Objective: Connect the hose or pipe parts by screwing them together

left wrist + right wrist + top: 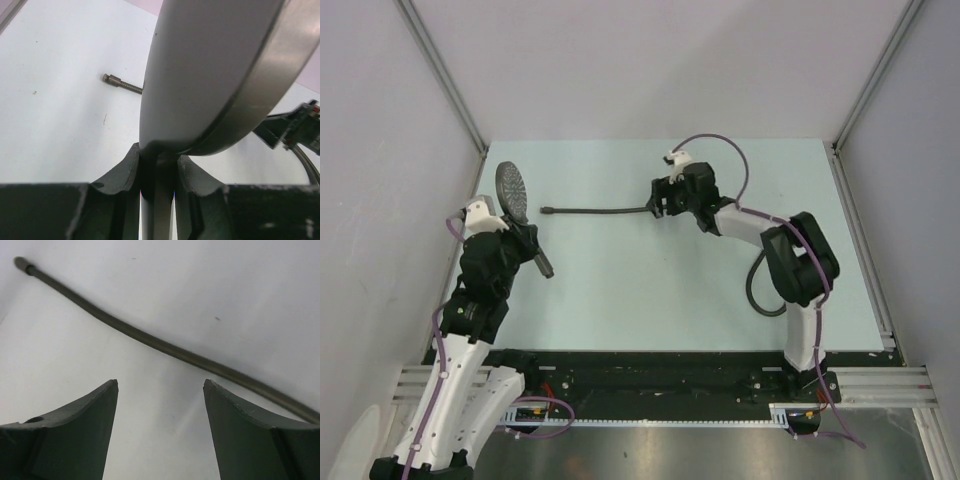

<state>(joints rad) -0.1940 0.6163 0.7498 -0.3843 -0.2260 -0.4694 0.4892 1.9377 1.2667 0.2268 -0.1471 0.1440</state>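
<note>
Ok so starting at the near side: the left gripper [157, 180] is clamped tight on the straight handle of the shower head [512, 190], just under the round face. The head is up off the table [720, 300], face tipped up and toward the right, and the handle's bare end sticks out toward the near right.

A bit further out, the hose [600, 211] lies flat on the table, long axis running left to right with a slight bow. Its free fitting points left, roughly at the shower head, with open table between them.

The right gripper [658, 203] sits over the right part of that visible stretch. Its jaws are spread apart with nothing in them. From the right wrist camera, the hose [165, 347] runs crosswise just past the fingertips, not between them.

My take: the right arm is the one to grab it. It's right on top of the hose, but it needs to drop the jaws across it. The fitting end is the part nearer the left arm.

Brands or writing: nothing I can read anywhere.
</note>
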